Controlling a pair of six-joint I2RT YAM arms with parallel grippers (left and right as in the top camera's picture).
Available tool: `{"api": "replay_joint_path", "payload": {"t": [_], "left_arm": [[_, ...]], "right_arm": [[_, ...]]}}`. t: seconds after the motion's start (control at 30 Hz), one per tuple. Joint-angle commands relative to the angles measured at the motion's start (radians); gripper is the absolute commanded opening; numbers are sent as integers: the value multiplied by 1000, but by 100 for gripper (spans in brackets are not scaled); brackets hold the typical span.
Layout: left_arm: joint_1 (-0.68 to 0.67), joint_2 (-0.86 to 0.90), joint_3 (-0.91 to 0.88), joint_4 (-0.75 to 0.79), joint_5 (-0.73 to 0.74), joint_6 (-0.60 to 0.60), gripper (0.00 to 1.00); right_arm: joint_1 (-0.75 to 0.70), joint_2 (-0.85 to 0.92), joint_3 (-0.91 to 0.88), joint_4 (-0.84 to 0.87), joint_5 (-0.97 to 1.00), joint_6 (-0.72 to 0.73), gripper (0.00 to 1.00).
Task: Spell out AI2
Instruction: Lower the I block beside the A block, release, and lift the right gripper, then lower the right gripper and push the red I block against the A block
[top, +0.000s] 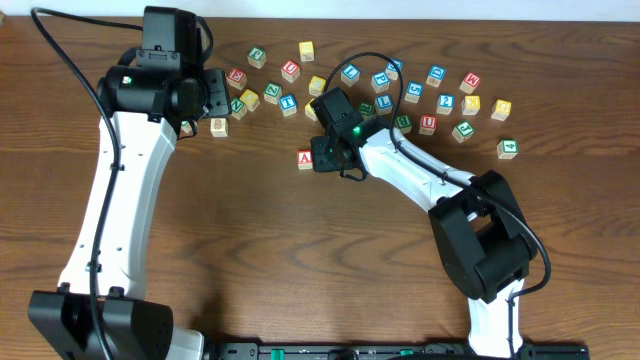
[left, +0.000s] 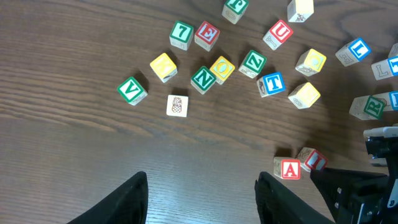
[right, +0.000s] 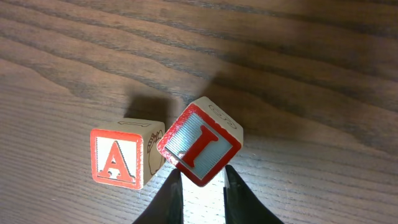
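The red "A" cube stands on the wooden table, also in the left wrist view and the right wrist view. The red "I" cube sits tilted right beside it, touching its right side, with its lower corner between my right gripper's fingers. That gripper is closing on it. The "I" cube also shows in the left wrist view. My left gripper is open and empty, above the cubes at the back left. I cannot pick out the blue "2" cube in the back cluster.
Many other letter cubes lie scattered along the back, such as the green V, green N, blue T, red U and a pineapple-picture cube. More lie at the back right.
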Motion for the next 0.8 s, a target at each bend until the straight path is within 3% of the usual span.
{"api": "replay_joint_path", "payload": {"t": [0.0, 0.4, 0.77], "left_arm": [[3, 1, -1, 2, -2, 10, 55], [3, 1, -1, 2, -2, 10, 55], [3, 1, -1, 2, -2, 10, 55]], "right_arm": [[13, 15, -6, 2, 5, -15, 13], [-56, -24, 43, -55, -11, -15, 13], [-55, 18, 45, 172, 57, -41, 12]]}}
